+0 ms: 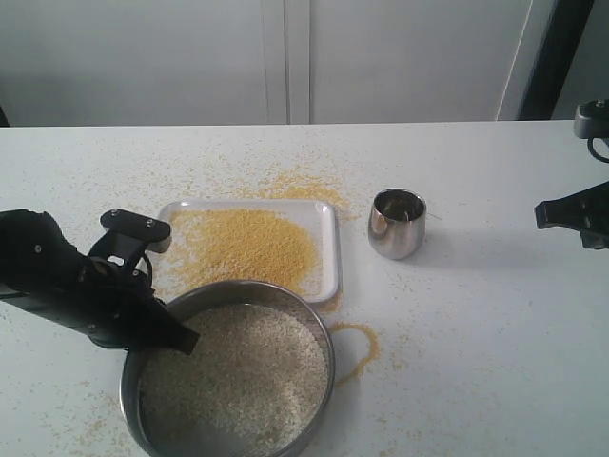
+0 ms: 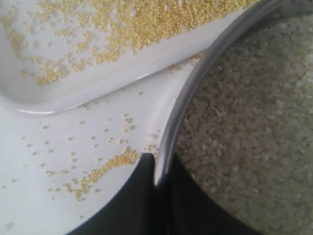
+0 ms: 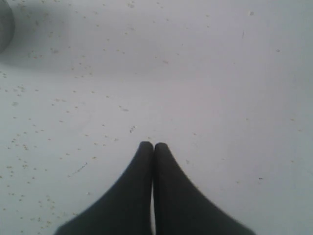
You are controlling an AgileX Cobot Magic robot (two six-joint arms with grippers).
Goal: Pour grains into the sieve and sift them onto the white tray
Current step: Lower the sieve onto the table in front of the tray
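A wide, round, shallow stainless-steel sieve [image 1: 328,345] with a fine mesh bottom sits at the edge of the pale grey counter [image 1: 476,333] nearest the exterior camera, left of that edge's middle. It holds a bed of off-white rice-like grains [image 1: 238,371].

The black left end effector [image 1: 186,341] is clamped on the sieve's rim on the side towards the counter's left edge. In the left wrist view one finger lies outside the steel wall and the other inside, over the grains.

Just behind the sieve, towards the far edge, lies a flat rectangular white tray [image 1: 331,249] with rounded corners, carrying a spread of fine yellow granules [image 1: 247,246]. More granules are scattered on the counter around both.

A small shiny steel cup [image 1: 396,224] stands upright beside the tray, on the side towards the right edge.

The right end effector [image 3: 153,146] hangs near the counter's right edge, well apart from the cup, its fingers pressed together on nothing.
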